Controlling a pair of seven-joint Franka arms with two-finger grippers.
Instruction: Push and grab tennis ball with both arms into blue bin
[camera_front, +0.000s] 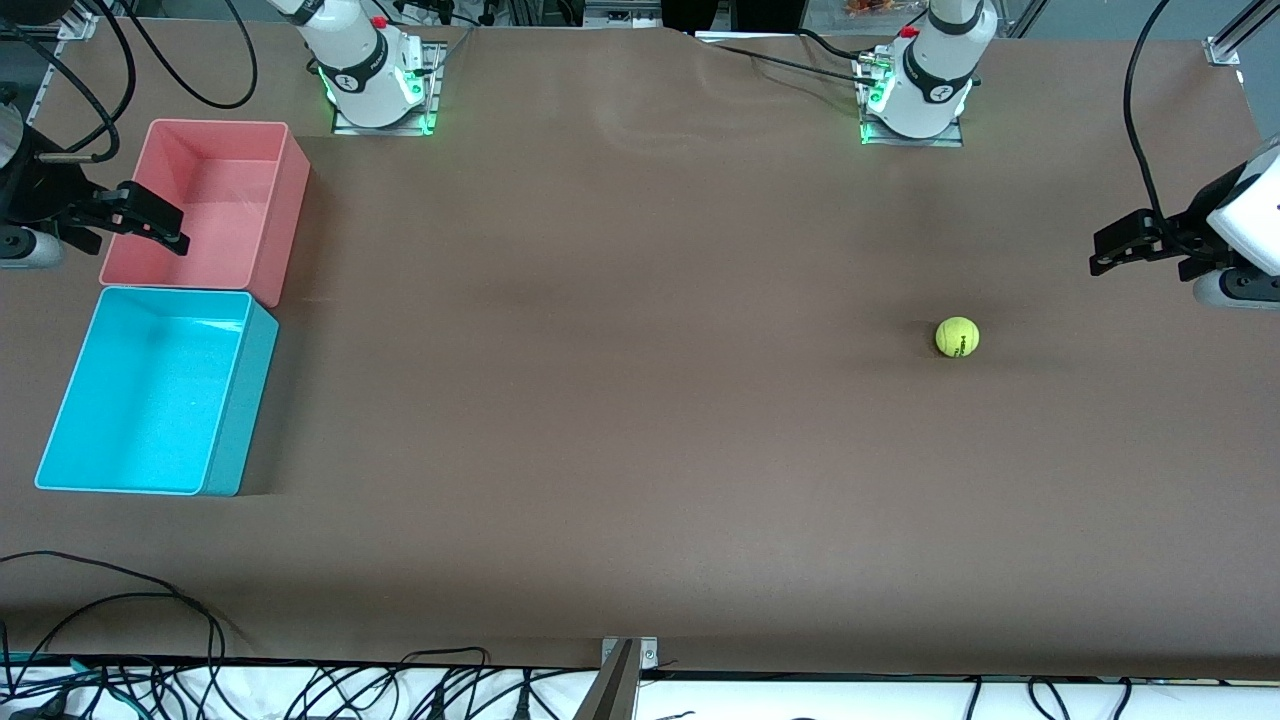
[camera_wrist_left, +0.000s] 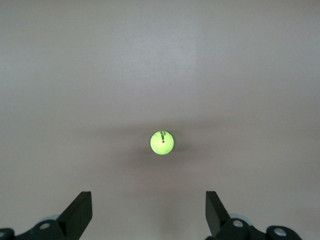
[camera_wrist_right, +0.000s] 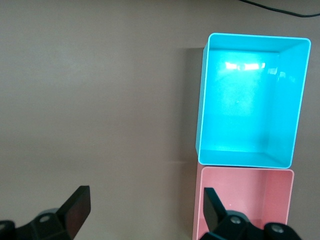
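The tennis ball (camera_front: 957, 337) lies on the brown table toward the left arm's end, with its dark print showing in the left wrist view (camera_wrist_left: 162, 143). My left gripper (camera_front: 1100, 255) hovers open beside the ball, apart from it, and nothing sits between its fingers (camera_wrist_left: 148, 200). The blue bin (camera_front: 240, 400) stands empty at the right arm's end of the table, and it also shows from above in the right wrist view (camera_wrist_right: 250, 100). My right gripper (camera_front: 178, 230) hangs open and empty (camera_wrist_right: 146, 195) over the edge of the pink tub.
An empty pink-red tub (camera_front: 285, 200) touches the blue bin on the side farther from the front camera, and it also shows in the right wrist view (camera_wrist_right: 250, 200). Black cables (camera_front: 150, 600) trail along the table's near edge. Bare brown table lies between the ball and the bins.
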